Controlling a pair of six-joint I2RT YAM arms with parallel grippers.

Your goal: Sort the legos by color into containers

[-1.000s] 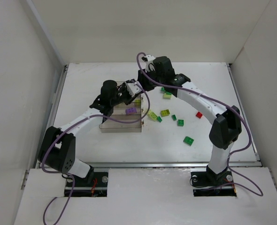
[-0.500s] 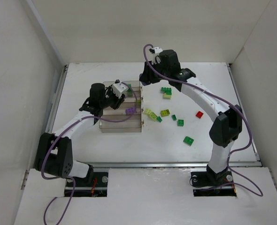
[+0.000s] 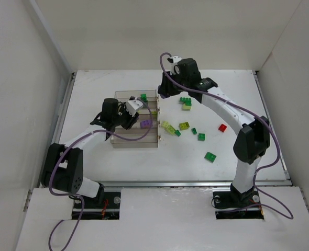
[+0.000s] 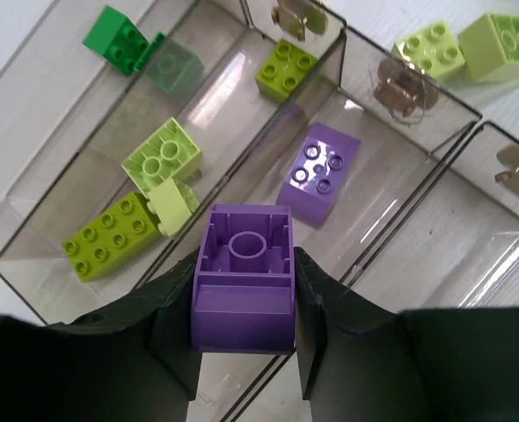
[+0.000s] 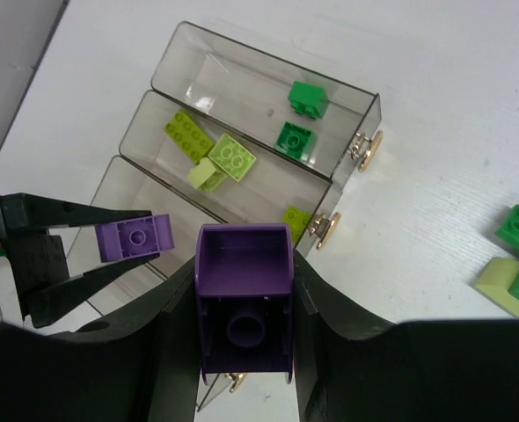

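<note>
Hovering over the tray (image 3: pixel 135 141) on the bench (image 3: pixel 118 167), both arms are seen from above, loose bricks (image 3: pixel 184 125) lying to its right. Left wrist: left jaws clamp a purple brick (image 4: pixel 244 281) over the tray, where one bin holds another purple piece (image 4: pixel 319 176). Right wrist: right jaws grip a second purple brick (image 5: pixel 244 290) above the bins (image 5: pixel 242 75).

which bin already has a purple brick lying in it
The third bin from the far side: a loose purple brick lies in it, beside the bin of yellow-green bricks.

The left arm (image 3: pixel 84 139) and right arm (image 3: pixel 223 106) share white links, black joint housings and looping purple cables (image 3: pixel 55 232).
</note>
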